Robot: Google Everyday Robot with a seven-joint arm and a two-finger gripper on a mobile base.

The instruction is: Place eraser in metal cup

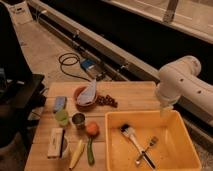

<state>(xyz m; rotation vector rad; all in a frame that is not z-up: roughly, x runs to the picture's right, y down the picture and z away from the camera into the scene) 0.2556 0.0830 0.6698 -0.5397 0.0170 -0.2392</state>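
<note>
One eraser [55,142] lies at the near left of the worktop [130,97], close to its front edge and against a white cup [65,148]. The metal cup [78,120] stands just beyond, hemmed in by a green cup [62,117] and an orange [92,129]. The gripper [165,112] hangs well apart at the yellow bin's [172,125] far rim, fingers released and empty.

Risk: the long eraser may topple the narrow cup, or the reach may clip neighbours. Open room lies on the far worktop.
</note>
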